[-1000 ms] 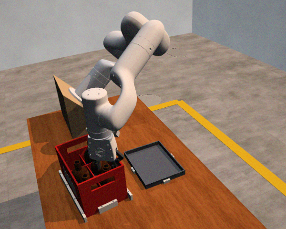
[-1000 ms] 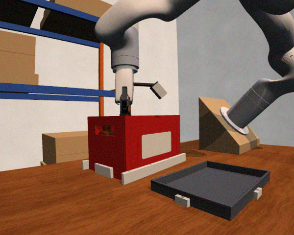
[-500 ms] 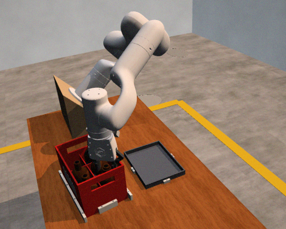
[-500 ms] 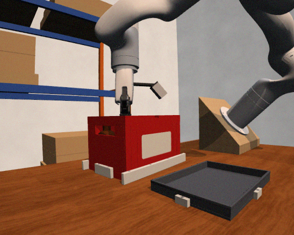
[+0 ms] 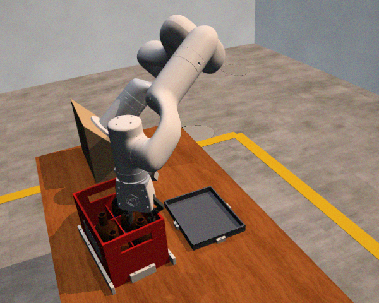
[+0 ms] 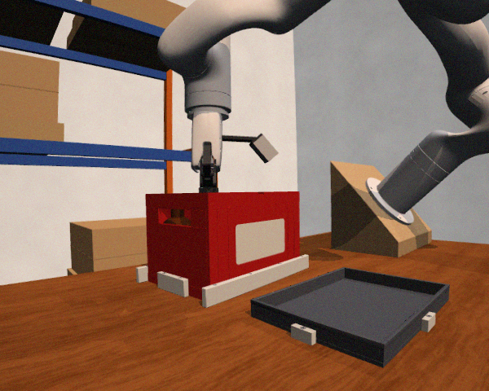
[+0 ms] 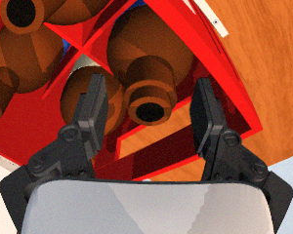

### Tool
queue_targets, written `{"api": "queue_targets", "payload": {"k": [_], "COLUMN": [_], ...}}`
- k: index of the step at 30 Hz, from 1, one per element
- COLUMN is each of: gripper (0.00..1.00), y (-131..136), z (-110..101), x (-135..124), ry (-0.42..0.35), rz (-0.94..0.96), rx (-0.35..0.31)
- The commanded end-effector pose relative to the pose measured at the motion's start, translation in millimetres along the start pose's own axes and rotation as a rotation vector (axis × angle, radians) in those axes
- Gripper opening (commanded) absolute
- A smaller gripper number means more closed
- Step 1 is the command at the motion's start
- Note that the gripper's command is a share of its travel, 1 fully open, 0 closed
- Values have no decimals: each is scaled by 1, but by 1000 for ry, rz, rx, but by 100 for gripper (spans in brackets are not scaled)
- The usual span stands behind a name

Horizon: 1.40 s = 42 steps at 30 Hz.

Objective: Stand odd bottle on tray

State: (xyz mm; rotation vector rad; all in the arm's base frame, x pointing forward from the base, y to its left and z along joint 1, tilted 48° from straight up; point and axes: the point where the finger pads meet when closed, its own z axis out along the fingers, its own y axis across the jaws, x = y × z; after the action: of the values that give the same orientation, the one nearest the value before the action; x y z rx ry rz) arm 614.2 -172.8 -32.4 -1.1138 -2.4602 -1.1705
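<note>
The red crate point(image 5: 140, 250) point(image 6: 186, 248) point(image 7: 205, 39) stands on the wooden table and holds several brown bottles in its cells. My gripper point(image 5: 140, 215) point(image 6: 208, 185) point(image 7: 149, 91) is open and reaches down to the crate's top at the corner nearest the tray. In the wrist view its fingers stand on either side of one bottle's point(image 7: 143, 39) neck, with gaps on both sides. Other bottles point(image 7: 29, 3) point(image 5: 102, 219) point(image 5: 112, 231) stand in neighbouring cells. One bottle point(image 6: 177, 215) shows through the crate's handle hole. The dark grey tray point(image 5: 186, 194) point(image 6: 341, 343) lies flat beside the crate with nothing on it.
White stop blocks point(image 5: 142, 272) and a rail point(image 6: 253, 275) surround the crate's foot. The arm's brown wedge mount point(image 5: 91, 146) point(image 6: 363, 210) stands behind the crate. A cardboard box point(image 6: 105, 243) and blue shelving stand beyond the table.
</note>
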Motion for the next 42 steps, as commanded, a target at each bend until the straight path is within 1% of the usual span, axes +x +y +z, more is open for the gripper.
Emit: {"api": "queue_targets", "payload": {"k": [1, 10, 12, 20, 25, 33, 38, 39, 42], "gripper": [65, 65, 65, 65, 65, 65, 65, 0, 0], "y": [0, 0, 0, 0, 0, 0, 0, 0, 0], "z": [-8, -34, -34, -61, -74, -82, -83, -83, -83], "x": [-1, -1, -1, -1, -1, 0, 0, 0, 0], "ry": [-2, -2, -2, -2, -2, -2, -2, -2, -2], "rz": [-1, -1, -1, -1, -1, -1, -1, -1, -1], "rx": [-1, -1, -1, -1, -1, -1, -1, -1, -1]}}
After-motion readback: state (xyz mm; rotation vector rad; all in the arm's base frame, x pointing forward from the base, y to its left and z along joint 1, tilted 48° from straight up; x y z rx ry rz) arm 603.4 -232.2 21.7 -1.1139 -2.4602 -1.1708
